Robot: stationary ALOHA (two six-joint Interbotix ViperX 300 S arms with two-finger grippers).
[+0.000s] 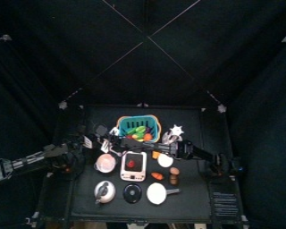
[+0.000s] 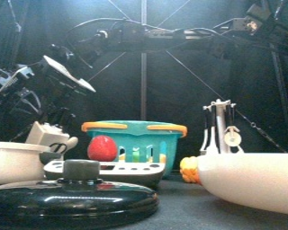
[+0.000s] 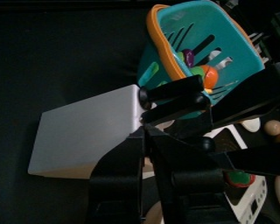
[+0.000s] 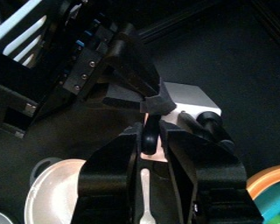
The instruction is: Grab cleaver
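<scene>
The left tool (image 3: 175, 109), about half open, clamps the pale knife block, whose dark handles stick out sideways above the bench (image 3: 49, 61). A teal basket (image 3: 184, 35) lies just beyond it. The right tool (image 4: 154, 122) seems close to one of the handles; whether it grips I cannot tell

Left arm (image 1: 44, 161) raised, right arm (image 1: 211, 161) raised too

Top cam looking straight down from far; front cam sitting level, close; both probably sharing the teal basket (image 1: 140, 126).
</scene>
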